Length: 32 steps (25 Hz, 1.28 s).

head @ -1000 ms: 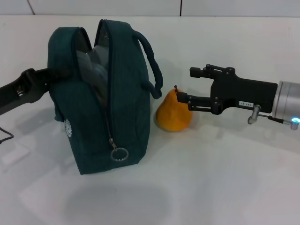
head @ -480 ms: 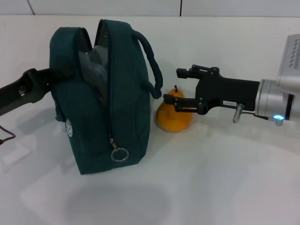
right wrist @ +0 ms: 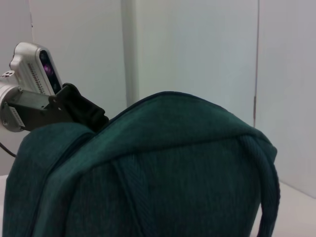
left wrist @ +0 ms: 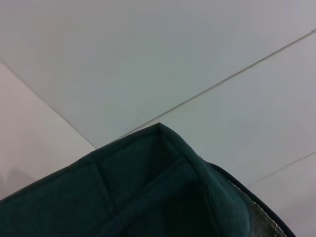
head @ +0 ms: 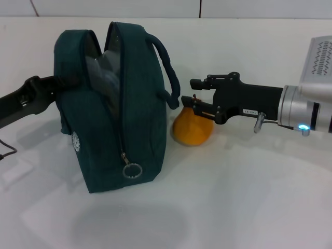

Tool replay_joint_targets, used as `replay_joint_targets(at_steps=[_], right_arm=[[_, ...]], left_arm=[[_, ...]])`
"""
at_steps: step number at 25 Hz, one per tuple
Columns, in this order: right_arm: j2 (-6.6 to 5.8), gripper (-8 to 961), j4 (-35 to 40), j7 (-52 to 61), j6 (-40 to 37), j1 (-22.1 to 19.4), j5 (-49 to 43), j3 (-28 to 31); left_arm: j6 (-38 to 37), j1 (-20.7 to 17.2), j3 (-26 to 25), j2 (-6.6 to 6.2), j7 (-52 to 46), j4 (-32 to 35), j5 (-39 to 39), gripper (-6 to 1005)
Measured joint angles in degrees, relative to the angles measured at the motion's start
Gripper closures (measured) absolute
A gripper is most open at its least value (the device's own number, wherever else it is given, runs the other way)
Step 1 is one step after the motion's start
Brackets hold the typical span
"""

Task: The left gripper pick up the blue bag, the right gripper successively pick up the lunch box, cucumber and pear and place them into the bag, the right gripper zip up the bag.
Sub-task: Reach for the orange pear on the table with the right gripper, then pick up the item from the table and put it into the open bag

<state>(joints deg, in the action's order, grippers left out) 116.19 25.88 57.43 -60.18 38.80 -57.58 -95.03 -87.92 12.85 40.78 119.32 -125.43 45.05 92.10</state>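
1. Bag [head: 124,109]: dark teal, standing upright at left centre of the head view on a white table [head: 249,197]. Its top is unzipped and gaping, with silver lining showing inside. A ring zipper pull [head: 132,170] hangs low on the front edge; a small white logo [head: 75,141] sits on the left side panel. One loop handle [head: 167,67] arches over the right side.

2. Left gripper [head: 67,83]: at mid-left of the head view, on a black arm entering from the left edge and reaching level to the bag's upper left wall. Its fingertips are hidden against the fabric, so whether it is clenched on the bag cannot be told. In the right wrist view it shows at upper left [right wrist: 81,109], pressed against the bag's top edge [right wrist: 163,163].

3. Left wrist view: only the bag's teal rim [left wrist: 158,187] in the lower half, a strip of foil lining at lower right.

4. Right gripper [head: 189,96]: right of centre in the head view, on an arm stretched level from the right edge, silver wrist at far right. Its fingers are parted, one above the other, with the pear's top between them; firm contact cannot be made out.

5. Pear [head: 191,129]: orange-yellow, on the table just right of the bag's base, under the handle.
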Motion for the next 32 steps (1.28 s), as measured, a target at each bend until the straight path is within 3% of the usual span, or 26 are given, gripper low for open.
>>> replay_joint_targets(at_steps=[4, 9, 15, 21, 28, 32], right_arm=[[0.00, 443, 0.05, -0.72, 0.14, 0.04, 0.07, 0.17], [0.00, 683, 0.05, -0.89, 0.24, 0.05, 0.10, 0.17], [0.00, 899, 0.05, -0.94, 0.24, 0.03, 0.49, 0.19], [-0.42, 927, 3.45, -0.60, -0.84, -1.80, 0.79, 1.38], [-1.18, 927, 14.63, 1.35, -2.22, -7.06, 0.50, 2.06], [-0.84, 927, 18.85, 1.58, -7.16, -9.09, 0.88, 6.14]], left_arm=[[0.11, 0.11, 0.00, -0.02, 0.05, 0.00, -0.10, 953], [0.34, 0.47, 0.00, -0.05, 0.07, 0.00, -0.12, 953], [0.39, 0.63, 0.00, -0.05, 0.09, 0.02, -0.16, 953], [-0.03, 0.68, 0.00, 0.01, 0.09, 0.05, -0.18, 953], [-1.70, 0.69, 0.00, -0.06, 0.08, 0.05, -0.39, 953], [-4.29, 0.80, 0.00, -0.05, 0.09, 0.06, -1.71, 953]])
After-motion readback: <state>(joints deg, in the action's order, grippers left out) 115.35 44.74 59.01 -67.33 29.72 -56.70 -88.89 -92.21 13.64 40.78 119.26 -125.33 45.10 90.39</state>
